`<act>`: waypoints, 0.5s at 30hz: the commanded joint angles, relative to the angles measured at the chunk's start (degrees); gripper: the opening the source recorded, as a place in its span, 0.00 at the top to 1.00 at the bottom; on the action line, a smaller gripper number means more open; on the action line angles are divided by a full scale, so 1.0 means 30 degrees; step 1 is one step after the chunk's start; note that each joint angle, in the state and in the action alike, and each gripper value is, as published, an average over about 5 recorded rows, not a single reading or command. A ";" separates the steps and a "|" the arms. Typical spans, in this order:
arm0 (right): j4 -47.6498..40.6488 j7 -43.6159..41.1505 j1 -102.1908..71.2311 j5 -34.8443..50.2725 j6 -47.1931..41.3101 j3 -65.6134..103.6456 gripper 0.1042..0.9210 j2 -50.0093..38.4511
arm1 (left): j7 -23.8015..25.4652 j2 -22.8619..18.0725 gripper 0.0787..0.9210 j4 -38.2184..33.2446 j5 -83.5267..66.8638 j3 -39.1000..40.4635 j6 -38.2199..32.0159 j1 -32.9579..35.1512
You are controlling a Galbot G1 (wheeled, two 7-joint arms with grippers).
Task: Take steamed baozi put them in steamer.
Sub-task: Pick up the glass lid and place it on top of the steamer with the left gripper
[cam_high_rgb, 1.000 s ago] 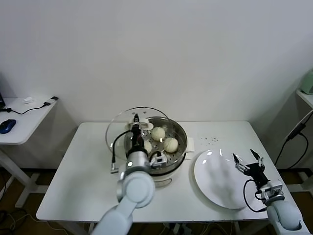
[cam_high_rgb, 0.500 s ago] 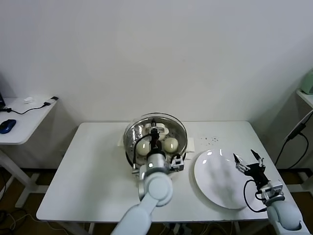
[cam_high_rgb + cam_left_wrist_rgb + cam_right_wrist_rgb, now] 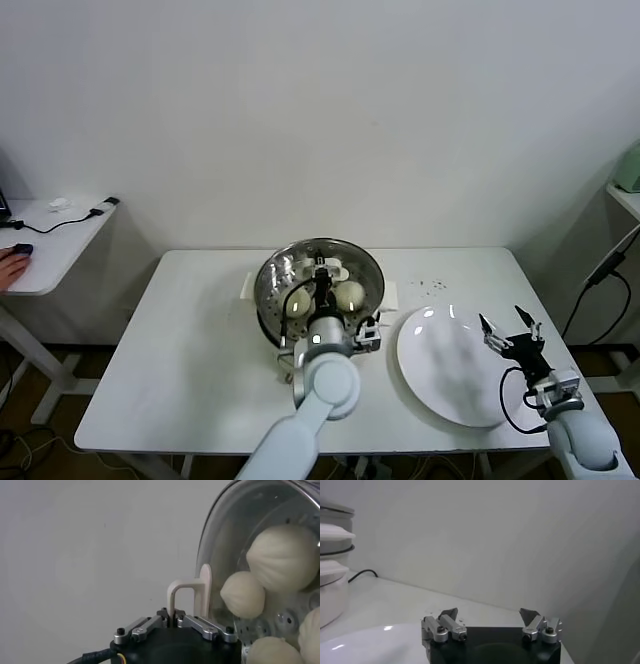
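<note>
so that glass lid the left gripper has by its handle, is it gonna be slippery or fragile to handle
Probably fragile: the glass lid looks thin and clear, with baozi visible through it. Likely slippery on its smooth dome, hence the left gripper shut on the cream handle. It may swing, being held at one point.

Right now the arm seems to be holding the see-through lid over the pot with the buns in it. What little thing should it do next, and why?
Probably let go. The left gripper is shut on the glass lid's handle, the lid looks seated over the steamer, buns lie inside, and the plate is bare.
</note>
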 commanded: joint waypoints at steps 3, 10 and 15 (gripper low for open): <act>-0.0058 -0.0039 0.0015 -0.0088 0.0030 0.0032 0.12 0.0025 | -0.0255 -0.0164 0.92 0.0447 -0.0099 -0.0156 0.0937 0.0033; -0.0083 -0.0058 0.0045 -0.0157 0.0048 0.0031 0.12 0.0074 | -0.0476 -0.0079 0.92 0.0590 -0.0273 -0.0267 0.0937 0.0092; -0.0080 -0.0065 0.0054 -0.0198 0.0057 0.0028 0.12 0.0123 | -0.0781 -0.0097 0.92 0.0762 -0.0354 -0.0291 0.0937 0.0145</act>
